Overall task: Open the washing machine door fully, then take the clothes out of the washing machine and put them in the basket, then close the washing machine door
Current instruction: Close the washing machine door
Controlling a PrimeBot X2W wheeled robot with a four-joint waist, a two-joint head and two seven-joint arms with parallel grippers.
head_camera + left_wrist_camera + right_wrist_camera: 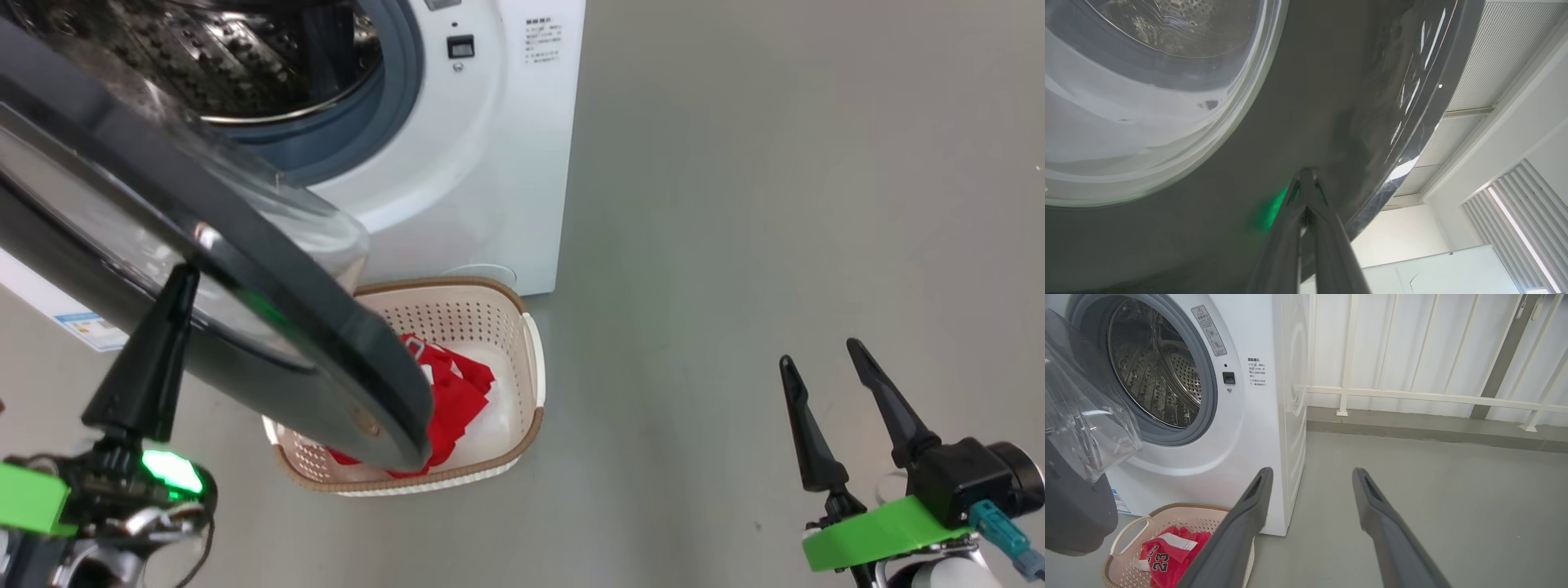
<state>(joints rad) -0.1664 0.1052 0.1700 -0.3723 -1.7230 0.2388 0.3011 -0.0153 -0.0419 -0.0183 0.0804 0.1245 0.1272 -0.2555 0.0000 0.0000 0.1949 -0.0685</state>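
**Left pincer (1306, 173) clenched against washing machine door (310, 351); closing remains**

Its tips touch the door's outer face, gripping nothing. Off to its right, the right pincer (816, 353) hangs released. Past the door, clothes (453, 392) lie in the basket (535, 425). Farther, the washing machine (473, 163) shows a drum (1155, 371) that looks empty.

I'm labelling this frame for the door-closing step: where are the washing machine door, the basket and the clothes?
washing machine door (245, 249), head view, on its glossy black rim.
basket (457, 318), head view, on its perforated back wall.
clothes (457, 400), head view, middle of the red fabric.
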